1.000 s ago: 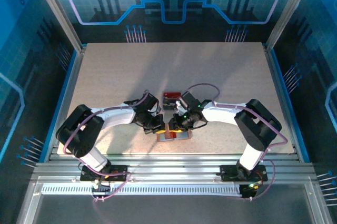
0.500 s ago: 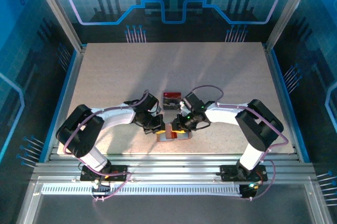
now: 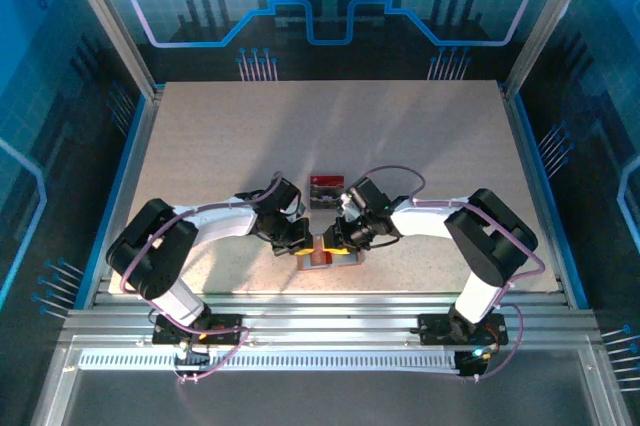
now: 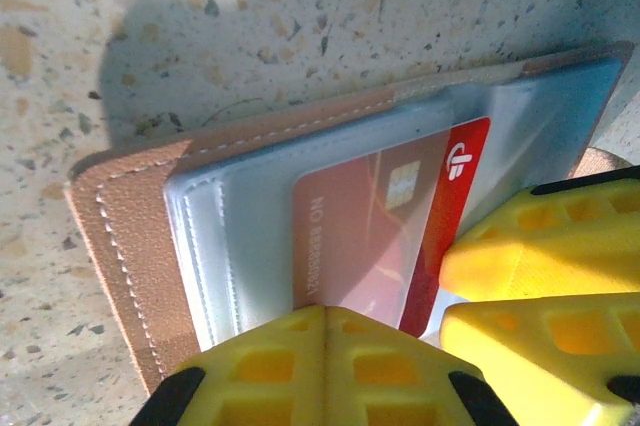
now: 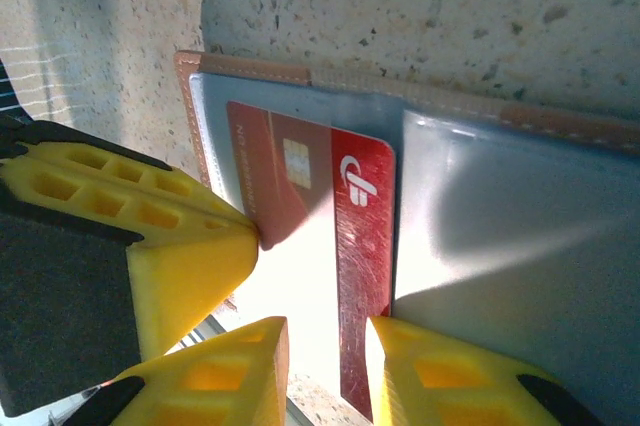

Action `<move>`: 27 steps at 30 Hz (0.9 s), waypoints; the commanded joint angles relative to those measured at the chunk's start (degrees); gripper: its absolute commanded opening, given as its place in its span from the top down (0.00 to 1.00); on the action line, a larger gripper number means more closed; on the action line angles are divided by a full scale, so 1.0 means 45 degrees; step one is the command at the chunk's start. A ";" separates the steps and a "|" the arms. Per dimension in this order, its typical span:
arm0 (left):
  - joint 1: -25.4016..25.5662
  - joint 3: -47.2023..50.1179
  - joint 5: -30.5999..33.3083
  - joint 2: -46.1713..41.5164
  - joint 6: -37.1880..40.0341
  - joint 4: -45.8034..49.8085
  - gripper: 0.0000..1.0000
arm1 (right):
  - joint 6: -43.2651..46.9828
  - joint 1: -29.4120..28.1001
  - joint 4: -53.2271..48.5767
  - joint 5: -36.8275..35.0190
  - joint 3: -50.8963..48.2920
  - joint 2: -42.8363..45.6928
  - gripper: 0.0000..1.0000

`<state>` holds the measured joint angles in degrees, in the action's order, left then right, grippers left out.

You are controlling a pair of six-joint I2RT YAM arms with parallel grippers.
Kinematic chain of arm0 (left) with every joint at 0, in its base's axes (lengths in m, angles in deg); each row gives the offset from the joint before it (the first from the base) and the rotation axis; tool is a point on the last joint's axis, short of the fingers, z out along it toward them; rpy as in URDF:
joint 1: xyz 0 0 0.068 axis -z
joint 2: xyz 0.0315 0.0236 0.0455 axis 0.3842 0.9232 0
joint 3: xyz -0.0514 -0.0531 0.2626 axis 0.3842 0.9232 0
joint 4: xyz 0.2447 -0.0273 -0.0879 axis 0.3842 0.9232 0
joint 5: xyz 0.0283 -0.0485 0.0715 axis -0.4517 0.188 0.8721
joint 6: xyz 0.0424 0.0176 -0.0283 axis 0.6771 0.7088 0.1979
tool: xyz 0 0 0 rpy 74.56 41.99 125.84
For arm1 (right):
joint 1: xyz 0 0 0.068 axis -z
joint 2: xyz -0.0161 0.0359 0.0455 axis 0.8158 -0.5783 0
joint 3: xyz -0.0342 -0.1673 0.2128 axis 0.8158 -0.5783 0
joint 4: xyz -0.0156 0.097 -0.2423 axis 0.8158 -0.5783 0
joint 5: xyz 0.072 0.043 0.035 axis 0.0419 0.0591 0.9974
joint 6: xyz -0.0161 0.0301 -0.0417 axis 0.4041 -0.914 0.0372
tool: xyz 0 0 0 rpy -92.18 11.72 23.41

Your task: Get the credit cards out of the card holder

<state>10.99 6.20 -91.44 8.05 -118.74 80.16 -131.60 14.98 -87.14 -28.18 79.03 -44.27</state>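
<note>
Likely stiff, slick: we'd pinch the card [image 5: 360, 246] by its bared end; left end effector [image 3: 303, 243] clenched, right end effector [image 5: 328, 366] unclear.

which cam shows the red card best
Right wrist view: the red card lies large, chip and logo plain. Left wrist view has it mostly behind pocket film; top external, just a small reddish patch.
</note>
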 commanded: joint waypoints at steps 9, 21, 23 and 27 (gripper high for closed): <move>-0.0141 0.0103 0.0134 0.0160 0.0798 0.0962 1.00 | -0.0040 0.0361 0.0076 0.0214 -0.0375 0.0622 0.73; -0.0410 0.0228 0.0040 0.0238 0.0814 0.0865 1.00 | -0.0161 0.0381 0.0852 0.0713 -0.0515 0.0076 0.74; -0.0409 0.0231 0.0040 0.0238 0.0794 0.0875 1.00 | -0.0155 0.0356 0.0916 0.0717 -0.0513 -0.0027 0.75; -0.0399 0.0225 0.0036 0.0198 0.0741 0.0827 1.00 | -0.0191 0.0361 0.1027 0.0764 -0.0516 -0.0273 0.75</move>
<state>9.59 6.27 -91.44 8.08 -115.97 81.60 -132.02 16.12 -83.82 -26.41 77.24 -44.05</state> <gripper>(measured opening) 0.040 0.250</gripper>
